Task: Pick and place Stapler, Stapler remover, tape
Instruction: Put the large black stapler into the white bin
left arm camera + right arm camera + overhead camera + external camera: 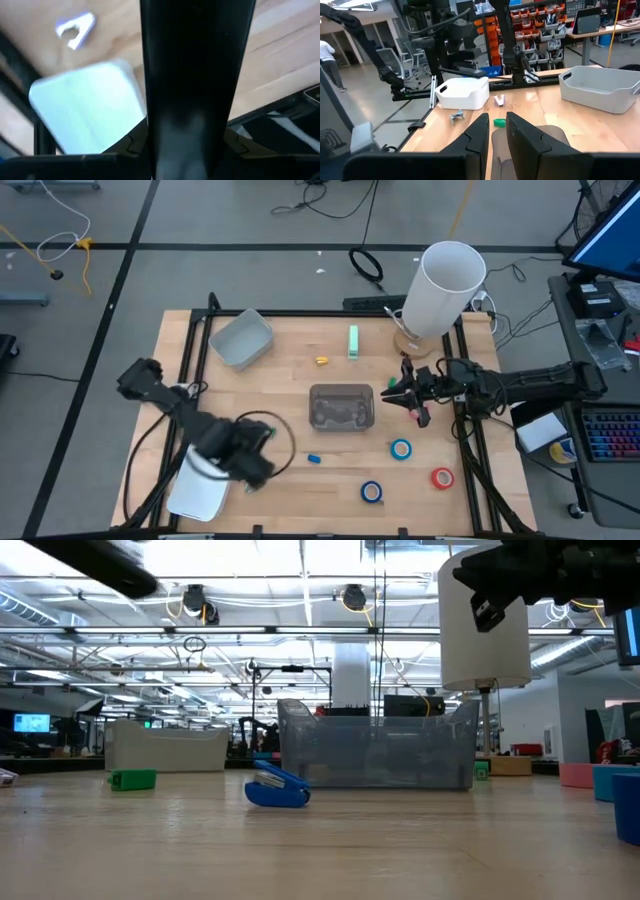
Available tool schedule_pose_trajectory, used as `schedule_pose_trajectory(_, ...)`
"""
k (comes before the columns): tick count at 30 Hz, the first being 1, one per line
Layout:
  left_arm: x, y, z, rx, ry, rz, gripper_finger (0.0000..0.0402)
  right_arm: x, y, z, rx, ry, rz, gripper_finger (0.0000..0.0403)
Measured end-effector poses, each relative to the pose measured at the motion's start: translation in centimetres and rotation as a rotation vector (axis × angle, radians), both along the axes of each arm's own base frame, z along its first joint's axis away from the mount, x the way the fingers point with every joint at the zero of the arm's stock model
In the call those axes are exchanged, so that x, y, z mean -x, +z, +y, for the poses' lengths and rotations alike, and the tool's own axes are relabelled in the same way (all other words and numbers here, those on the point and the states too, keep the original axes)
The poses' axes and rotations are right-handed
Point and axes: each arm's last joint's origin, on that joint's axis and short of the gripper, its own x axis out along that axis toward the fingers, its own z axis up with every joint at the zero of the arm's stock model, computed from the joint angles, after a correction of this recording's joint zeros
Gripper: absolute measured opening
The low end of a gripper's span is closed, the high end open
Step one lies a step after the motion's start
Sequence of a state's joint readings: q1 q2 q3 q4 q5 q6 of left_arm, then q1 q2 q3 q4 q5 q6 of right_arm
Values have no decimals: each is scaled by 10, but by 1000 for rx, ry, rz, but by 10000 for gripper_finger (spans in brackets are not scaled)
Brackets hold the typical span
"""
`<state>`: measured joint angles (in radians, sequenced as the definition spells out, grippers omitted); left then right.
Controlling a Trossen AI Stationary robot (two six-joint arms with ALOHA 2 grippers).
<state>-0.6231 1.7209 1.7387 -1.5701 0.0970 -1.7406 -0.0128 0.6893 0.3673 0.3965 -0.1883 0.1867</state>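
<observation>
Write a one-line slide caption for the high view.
Two arms flank a clear bin; four tape rolls lie near the right end effector.

**Open lanes and blockers on the table**

We see bare wood down the table's (pixel 300 350) middle left. The clear bin (pixel 342 406) blocks the centre, the white cylinder (pixel 443 290) the far right corner, the tape (pixel 401 448) rolls dot the near right, and the white tray (pixel 197 490) fills the near left corner.

4 tape rolls (pixel 401 448), 3 bins (pixel 342 407), 2 arms (pixel 540 383)
</observation>
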Motion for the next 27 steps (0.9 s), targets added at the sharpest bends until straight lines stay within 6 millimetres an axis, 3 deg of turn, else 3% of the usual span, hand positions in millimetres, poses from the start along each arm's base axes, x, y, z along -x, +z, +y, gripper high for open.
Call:
schedule_pose_trajectory(7,39,-20,-32,3,146,168,128,3,0,0,-1,0,-12,59)
schedule_pose_trajectory(13,58,-33,-54,-9,197,159,128,4,0,0,-2,-2,-14,59)
schedule_pose_trajectory(27,77,-76,-71,-33,251,158,128,4,0,0,-10,-3,-11,59)
